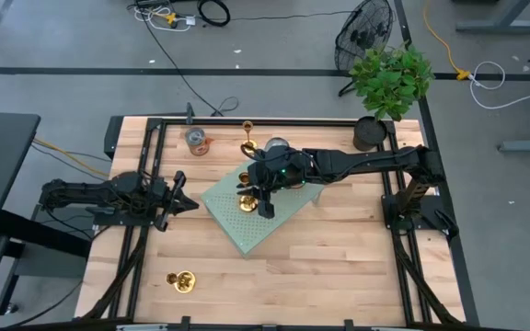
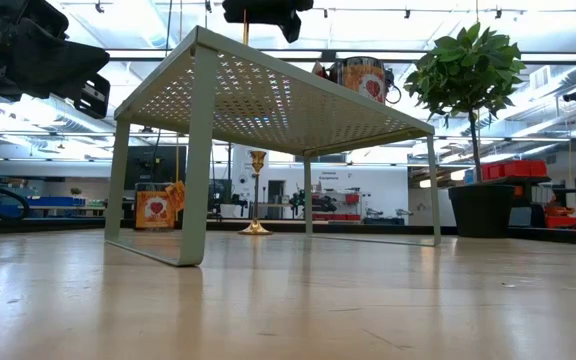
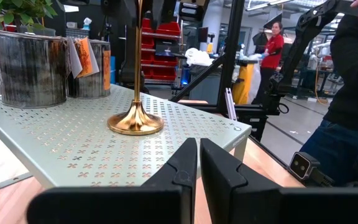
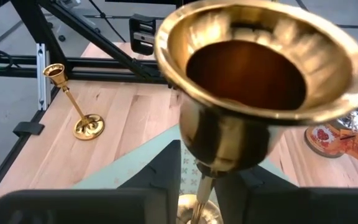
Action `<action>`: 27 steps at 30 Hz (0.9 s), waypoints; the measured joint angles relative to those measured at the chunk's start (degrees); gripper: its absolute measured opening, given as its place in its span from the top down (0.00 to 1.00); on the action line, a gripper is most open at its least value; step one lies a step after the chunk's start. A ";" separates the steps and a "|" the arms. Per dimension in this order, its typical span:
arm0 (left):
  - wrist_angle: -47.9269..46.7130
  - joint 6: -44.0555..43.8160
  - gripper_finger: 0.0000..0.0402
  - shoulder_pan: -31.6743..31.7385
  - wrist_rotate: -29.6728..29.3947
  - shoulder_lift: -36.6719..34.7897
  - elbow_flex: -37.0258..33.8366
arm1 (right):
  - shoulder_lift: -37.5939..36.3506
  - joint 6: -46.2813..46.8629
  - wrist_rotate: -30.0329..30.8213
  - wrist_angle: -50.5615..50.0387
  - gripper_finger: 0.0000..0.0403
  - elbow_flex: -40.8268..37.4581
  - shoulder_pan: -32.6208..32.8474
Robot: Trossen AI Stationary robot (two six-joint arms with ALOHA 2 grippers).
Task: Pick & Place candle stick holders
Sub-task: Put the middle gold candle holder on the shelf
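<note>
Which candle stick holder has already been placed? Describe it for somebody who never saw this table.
On the wooden table, find the pale green perforated rack in the middle. A gold candle stick holder stands on it, beneath the right gripper. The far holder and the front holder sit on bare wood instead.

3 candle stick holders (image 1: 246,201), 3 cans (image 1: 196,141).

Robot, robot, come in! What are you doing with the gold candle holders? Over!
Right gripper over green shelf, holder standing between its fingers. Left gripper shut, waiting beside shelf. Cans nearby, nothing blocking.
</note>
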 joint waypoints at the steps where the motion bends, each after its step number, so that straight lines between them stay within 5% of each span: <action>1: -0.02 -0.02 0.94 -0.02 0.00 -0.02 0.02 | 0.00 0.00 0.00 -0.02 0.76 0.00 -0.02; 27: -0.02 0.00 0.94 0.00 0.00 0.00 0.00 | 0.00 0.00 0.02 -0.20 0.45 0.00 -0.02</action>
